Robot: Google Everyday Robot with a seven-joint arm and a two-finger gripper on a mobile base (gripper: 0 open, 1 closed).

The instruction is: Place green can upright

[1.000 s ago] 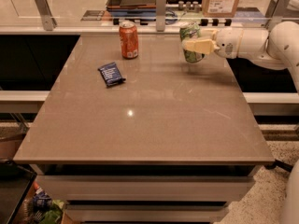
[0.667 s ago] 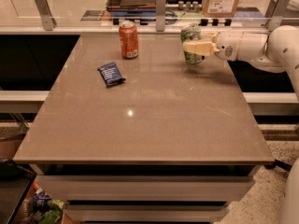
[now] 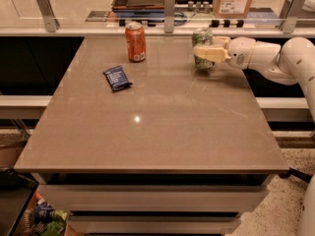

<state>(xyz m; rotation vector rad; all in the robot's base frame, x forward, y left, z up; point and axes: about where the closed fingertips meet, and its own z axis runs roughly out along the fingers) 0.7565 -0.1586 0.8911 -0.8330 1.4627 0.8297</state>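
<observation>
Near the table's (image 3: 172, 127) far right corner, the gripper (image 3: 199, 49) apparently pinches the green can (image 3: 202, 35) upright; a skewed release could tip it over.

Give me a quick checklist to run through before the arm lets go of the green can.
1. The green can stands upright: ok.
2. The gripper is at the table's far right, jaws closed on the green can: ok.
3. The green can's base rests flat on the table: cannot tell.
4. The green can sits inside the table's edges: ok.
5. The orange can and blue packet are well apart from the green can: ok.
</observation>
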